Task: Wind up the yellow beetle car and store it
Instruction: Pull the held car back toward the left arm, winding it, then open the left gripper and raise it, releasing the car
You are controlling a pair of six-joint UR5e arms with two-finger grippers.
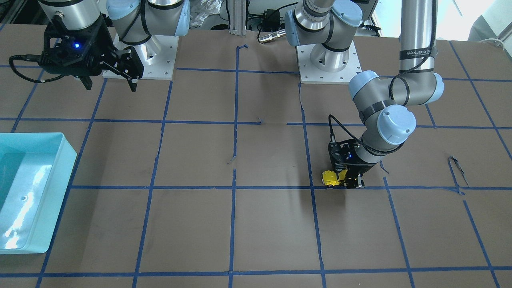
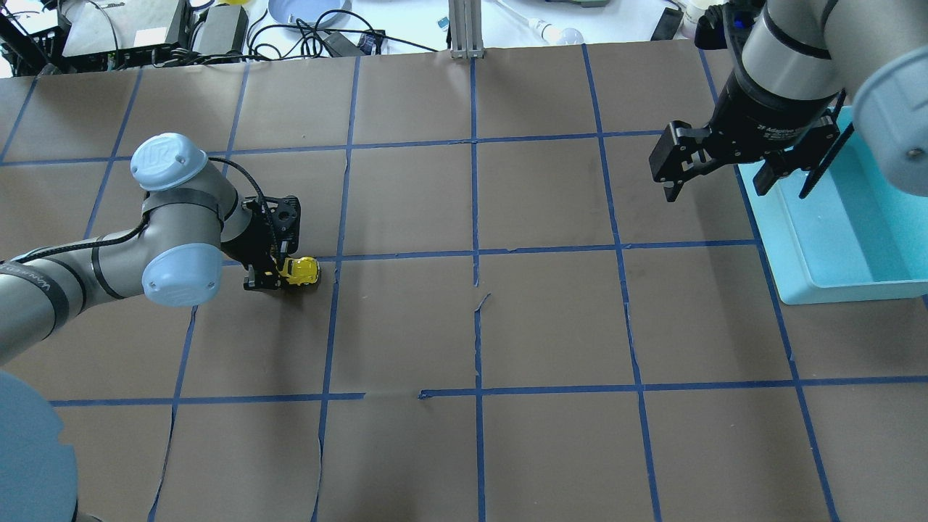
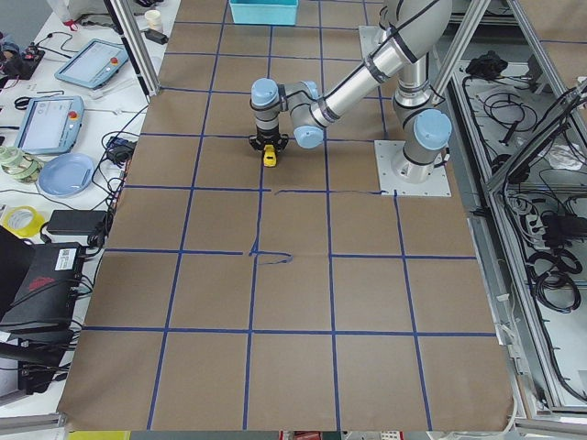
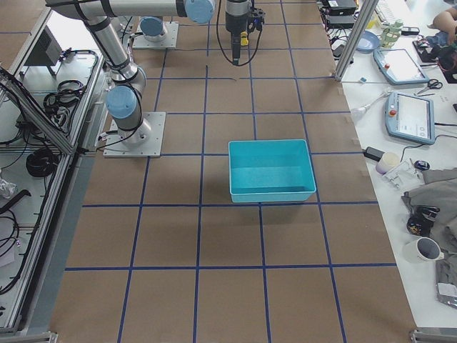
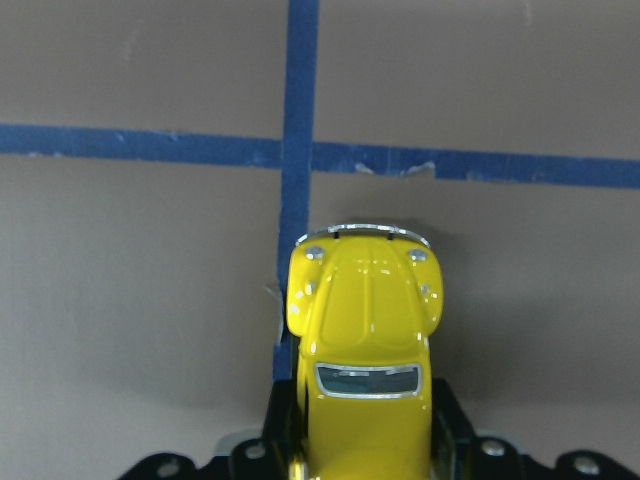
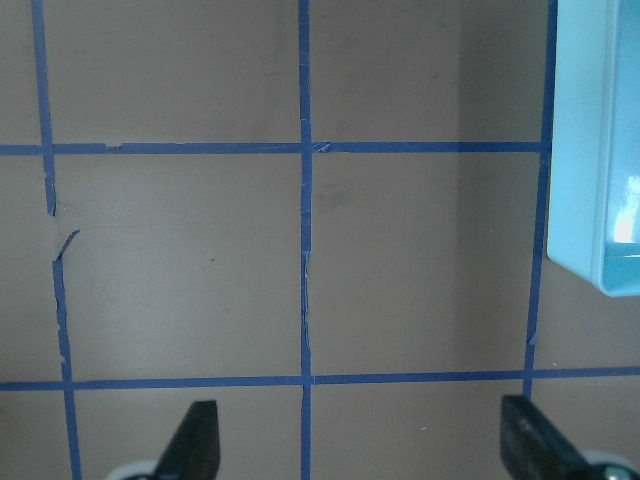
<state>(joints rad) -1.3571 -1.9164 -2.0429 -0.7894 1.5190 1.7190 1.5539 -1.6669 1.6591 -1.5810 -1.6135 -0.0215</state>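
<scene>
The yellow beetle car (image 2: 301, 270) rests on the brown table with its rear between the fingers of my left gripper (image 2: 272, 275). In the left wrist view the car (image 5: 365, 345) points away from the camera, its nose at a blue tape crossing, and the jaws are shut on its sides. It also shows in the front view (image 1: 333, 178) and in the left side view (image 3: 269, 157). My right gripper (image 2: 718, 181) is open and empty, held above the table beside the light-blue bin (image 2: 841, 239). Its fingertips (image 6: 195, 440) are spread wide.
The light-blue bin (image 1: 28, 192) stands at the table's right end, also seen in the right side view (image 4: 270, 170) and at the right wrist view's edge (image 6: 600, 150). Blue tape lines (image 2: 475, 254) grid the table. Arm bases (image 1: 326, 64) stand at the robot's edge.
</scene>
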